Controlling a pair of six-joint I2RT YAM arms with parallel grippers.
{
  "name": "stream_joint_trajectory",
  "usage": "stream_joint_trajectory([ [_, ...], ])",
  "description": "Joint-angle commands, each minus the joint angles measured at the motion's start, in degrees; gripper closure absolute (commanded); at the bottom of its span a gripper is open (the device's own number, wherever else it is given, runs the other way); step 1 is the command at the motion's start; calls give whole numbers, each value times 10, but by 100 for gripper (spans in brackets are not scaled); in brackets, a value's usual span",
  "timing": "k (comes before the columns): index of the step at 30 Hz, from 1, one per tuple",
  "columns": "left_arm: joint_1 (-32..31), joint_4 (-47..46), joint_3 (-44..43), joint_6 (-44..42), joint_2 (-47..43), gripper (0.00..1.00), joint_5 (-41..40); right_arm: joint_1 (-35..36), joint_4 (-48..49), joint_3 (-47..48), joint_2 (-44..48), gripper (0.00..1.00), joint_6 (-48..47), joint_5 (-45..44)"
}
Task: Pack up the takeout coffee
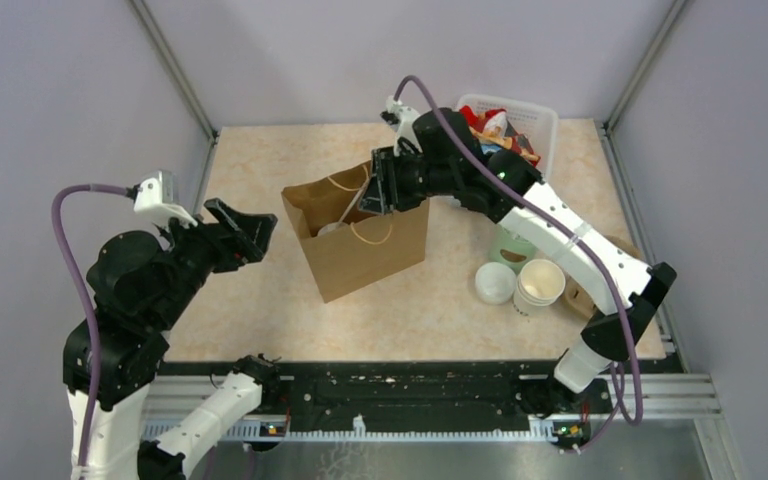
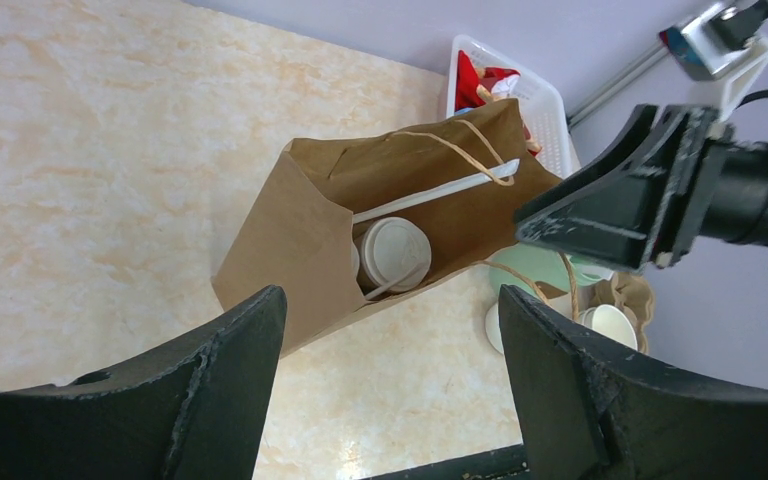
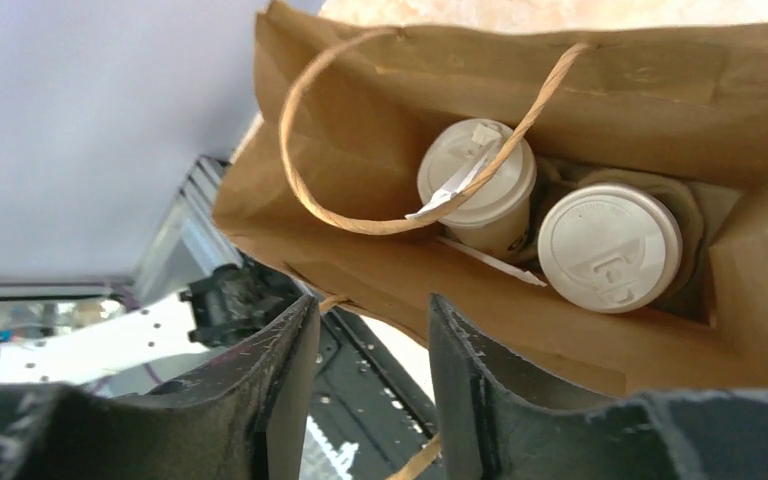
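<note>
Takeout coffee: sitting lidded inside the brown bag, beside another lidded cup.
Right gripper: hovering over the bag's mouth, slightly parted, holding nothing.
Left gripper: hanging left of the bag, gaping wide.

White takeout coffee, brown bag
</note>
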State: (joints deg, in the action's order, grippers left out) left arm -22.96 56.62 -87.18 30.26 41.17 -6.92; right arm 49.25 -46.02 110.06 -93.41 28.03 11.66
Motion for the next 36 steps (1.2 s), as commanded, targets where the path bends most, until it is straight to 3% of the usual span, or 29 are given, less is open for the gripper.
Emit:
stream_joint_trajectory([
  [1,0,-27,-5,-11,9,16,4,18,90,-69,22,54,-36,-55],
  [9,0,-15,-20,-15,11,16,0,19,250,-155,35,51,-14,-94],
  [21,0,-6,-27,-25,5,15,-15,24,314,-157,18,56,-8,-71],
  [24,0,-10,-21,-27,6,15,-12,24,308,-152,9,72,-8,-93],
  [28,0,-16,-16,-30,7,14,-9,24,299,-132,-2,79,-5,-114],
  [33,0,-19,-12,-31,7,14,-10,16,252,-89,-2,100,76,-76],
  [36,0,-21,-5,-29,5,14,-10,-5,280,-119,21,100,154,-25],
])
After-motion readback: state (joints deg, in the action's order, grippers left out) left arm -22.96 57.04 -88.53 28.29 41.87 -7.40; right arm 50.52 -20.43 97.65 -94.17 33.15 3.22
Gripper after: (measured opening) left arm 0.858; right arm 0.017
